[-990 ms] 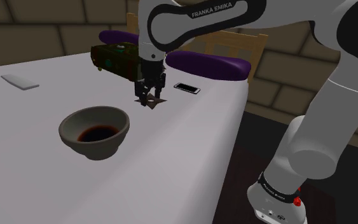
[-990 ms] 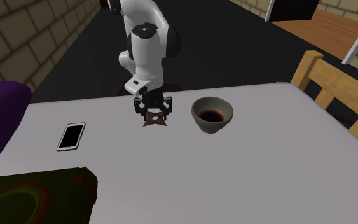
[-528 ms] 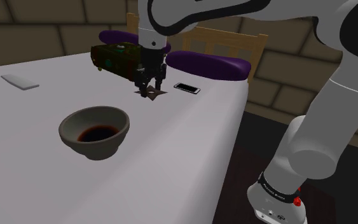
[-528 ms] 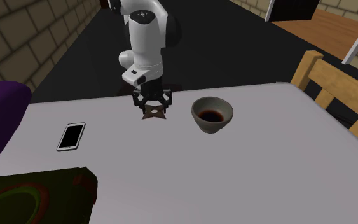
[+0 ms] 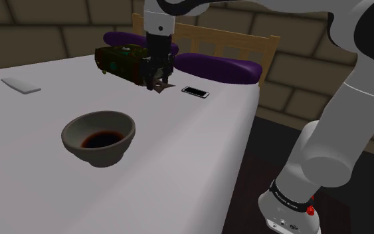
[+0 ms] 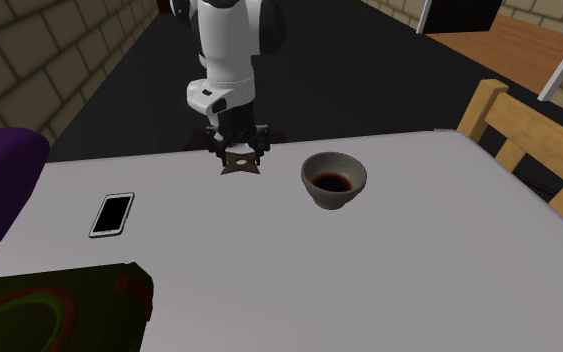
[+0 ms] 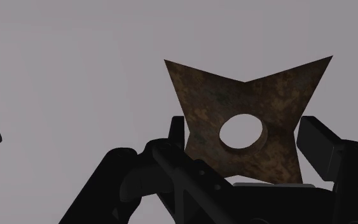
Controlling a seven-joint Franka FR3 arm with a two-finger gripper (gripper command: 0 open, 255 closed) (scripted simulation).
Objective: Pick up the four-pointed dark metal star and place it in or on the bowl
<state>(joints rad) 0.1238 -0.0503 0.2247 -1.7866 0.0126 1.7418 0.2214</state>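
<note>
Clasping the four-pointed star (image 7: 203,102) by two opposite sides, the black gripper (image 7: 244,133) has its fingers (image 7: 176,132) pressed against the star's lower flanks, one on each side. The star is mottled rusty brown with a round hole through its middle, and pale grey table (image 7: 75,63) shows through that hole. Two of its points are in sight past the fingers.

From the shoulder view the gripper (image 5: 157,78) hangs straight down and holds the star (image 5: 161,86) clear of the table (image 5: 179,173), in front of a dark green box (image 5: 121,61) that sits near the table's far edge. In the second exterior view the gripper (image 6: 237,152) and the star (image 6: 239,166) are over the table (image 6: 369,270) close to the edge that faces the arm's stand.

A grey bowl (image 5: 99,136) with a dark reddish inside stands upright on the table, well apart from the star and, in the second exterior view, also near the stand-side edge (image 6: 334,180). A smartphone (image 6: 113,214) lies flat, screen up, toward the corner where that edge meets the cushioned side; the star is held between the smartphone and the bowl. A flat grey slab (image 5: 20,86) lies far across the table from the stand. Purple cushions (image 5: 218,66) and a wooden headboard (image 5: 245,45) sit at the far edge.
</note>
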